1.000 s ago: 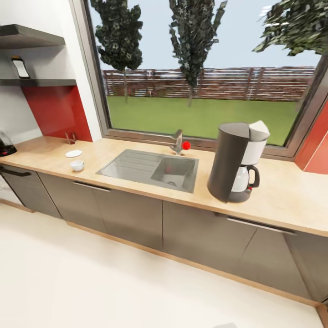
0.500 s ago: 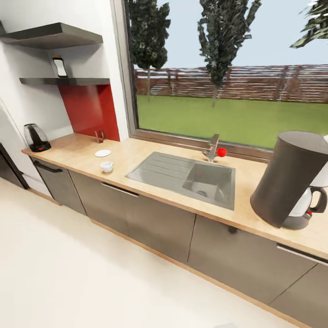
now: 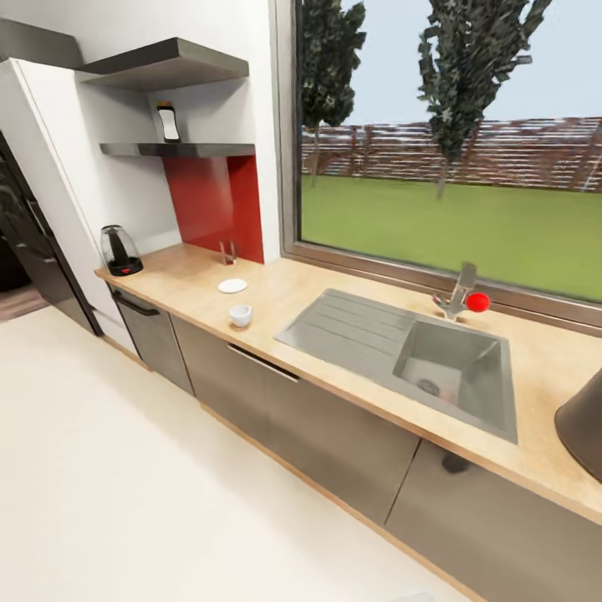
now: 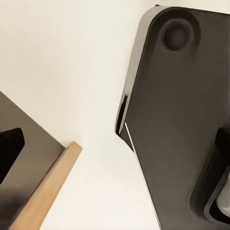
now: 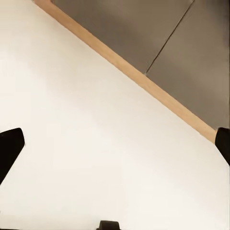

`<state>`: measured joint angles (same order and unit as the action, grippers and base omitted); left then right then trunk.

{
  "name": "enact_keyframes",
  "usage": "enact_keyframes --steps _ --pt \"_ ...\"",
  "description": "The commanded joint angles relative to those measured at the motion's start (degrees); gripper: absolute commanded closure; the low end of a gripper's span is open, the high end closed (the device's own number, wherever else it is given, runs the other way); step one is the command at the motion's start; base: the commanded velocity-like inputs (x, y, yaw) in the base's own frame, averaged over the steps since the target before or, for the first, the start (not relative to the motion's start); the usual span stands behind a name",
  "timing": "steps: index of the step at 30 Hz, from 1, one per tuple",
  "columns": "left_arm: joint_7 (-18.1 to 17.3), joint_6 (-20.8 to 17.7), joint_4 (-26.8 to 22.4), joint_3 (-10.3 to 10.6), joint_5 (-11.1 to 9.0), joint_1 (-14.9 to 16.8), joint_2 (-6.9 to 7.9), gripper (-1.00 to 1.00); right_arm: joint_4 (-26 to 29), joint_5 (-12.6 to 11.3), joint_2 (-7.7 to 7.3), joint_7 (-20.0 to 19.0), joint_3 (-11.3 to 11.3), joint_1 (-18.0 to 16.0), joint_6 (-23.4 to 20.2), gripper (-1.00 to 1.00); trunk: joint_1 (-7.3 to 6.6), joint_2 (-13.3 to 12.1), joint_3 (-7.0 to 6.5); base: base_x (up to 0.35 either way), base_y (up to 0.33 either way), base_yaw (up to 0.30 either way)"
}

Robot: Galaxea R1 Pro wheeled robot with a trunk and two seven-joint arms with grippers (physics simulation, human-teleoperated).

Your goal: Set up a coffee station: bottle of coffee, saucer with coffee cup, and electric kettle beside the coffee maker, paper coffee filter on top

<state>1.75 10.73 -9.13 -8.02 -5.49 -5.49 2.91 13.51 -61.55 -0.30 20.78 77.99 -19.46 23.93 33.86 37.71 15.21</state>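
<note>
The kitchen countertop [image 3: 301, 293] runs along the window wall. On its left end stands the electric kettle [image 3: 119, 250], clear-domed on a black base. The white saucer [image 3: 232, 286] lies further along, with the coffee cup [image 3: 241, 315] apart from it, nearer the front edge. The dark bottle of coffee [image 3: 169, 122] stands on the lower shelf [image 3: 180, 150]. A dark slice of the coffee maker [image 3: 584, 426] is cut off at the right edge; the paper coffee filter is out of view. My right gripper [image 5: 115, 143] is open over the pale floor, and so is my left gripper [image 4: 115, 143], both empty.
A steel sink [image 3: 410, 355] with a faucet [image 3: 458, 293] and a red ball [image 3: 477, 302] sits under the window. Grey cabinets [image 3: 334, 431] line the counter's front. A dark fridge [image 3: 25, 242] stands at the left. Wide pale floor [image 3: 125, 485] lies before the cabinets.
The head camera has swung left: the coffee maker slid almost out at the right, while the shelf, bottle and kettle came further in. The things themselves have not moved.
</note>
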Motion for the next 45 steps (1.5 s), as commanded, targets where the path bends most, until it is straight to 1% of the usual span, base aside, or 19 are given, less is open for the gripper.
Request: enact_keyframes --steps 1,11,23,24,25,26,27,29,31,33,36,38,45 --pt "0.01 0.07 -0.10 0.12 -0.57 -0.02 -0.01 -1.00 0.12 -0.42 -0.04 0.34 0.49 -0.05 0.15 -1.00 0.05 0.05 0.04 0.331 0.051 0.280" --pt "0.01 0.08 -0.05 0.11 -0.59 0.00 0.07 -1.00 0.12 -0.42 -0.05 0.38 0.49 -0.05 0.15 -1.00 0.05 0.05 -0.28 0.331 0.086 0.279" --pt "0.01 0.07 -0.01 0.11 -0.58 0.00 -0.01 -1.00 0.12 -0.42 -0.05 0.36 0.51 -0.05 0.06 -1.00 0.05 0.05 -0.68 0.263 0.237 0.279" --pt "0.01 0.06 -0.02 0.14 -0.58 -0.01 0.04 -1.00 0.10 -0.42 -0.05 0.33 0.54 -0.04 -0.52 -1.00 0.05 0.05 -0.69 0.255 0.246 0.278" --pt "0.01 0.03 -0.03 0.17 -0.58 -0.01 0.06 -1.00 -0.15 -0.42 -0.12 0.32 0.55 0.29 -3.64 -1.00 0.05 0.05 -0.69 0.255 0.246 0.278" --pt "0.01 0.00 -0.06 0.23 -0.44 -0.02 0.02 -1.00 -1.44 -0.42 -0.24 0.25 0.48 3.81 -18.04 -1.00 0.05 0.05 -0.69 0.255 0.246 0.268" --pt "0.01 0.00 -0.08 0.25 -0.37 0.00 0.01 -1.00 -1.56 -0.42 -0.30 0.24 0.45 4.88 -20.93 -1.00 0.05 0.05 -0.69 0.255 0.246 0.251" --pt "-0.04 0.00 -0.09 0.32 -0.22 0.00 -0.01 -1.00 -1.66 -0.47 -0.31 0.23 0.42 6.83 -24.31 -1.00 0.05 0.05 -0.69 0.255 0.245 0.228" --pt "-0.07 0.00 -0.06 0.45 -0.08 -0.02 -0.01 -1.00 -1.68 -0.52 -0.22 0.23 0.41 8.12 -26.00 -1.00 0.05 0.05 -0.69 0.255 0.246 0.196" --pt "-0.07 -0.01 -0.04 0.50 -0.02 -0.03 -0.01 -1.00 -1.60 -0.56 -0.04 0.23 0.41 8.46 -26.41 -1.00 0.05 0.05 -0.69 0.255 0.245 0.141" --pt "-0.08 -0.01 -0.01 0.61 0.22 -0.01 -0.01 -1.00 -1.46 -0.53 0.80 0.20 0.40 8.82 -26.42 -1.00 0.05 0.05 -0.69 0.255 0.245 0.043" --pt "-0.08 -0.01 -0.01 0.66 0.27 -0.03 -0.06 -1.00 -1.45 -0.50 1.08 0.16 0.43 8.87 -26.37 -1.00 0.05 0.05 -0.69 0.255 0.245 0.010" --pt "-0.09 -0.01 -0.04 0.72 0.30 -0.02 -0.04 -1.00 -1.31 -0.55 1.43 0.18 0.41 8.91 -26.00 -1.00 0.05 0.05 -0.69 0.256 0.245 0.002"
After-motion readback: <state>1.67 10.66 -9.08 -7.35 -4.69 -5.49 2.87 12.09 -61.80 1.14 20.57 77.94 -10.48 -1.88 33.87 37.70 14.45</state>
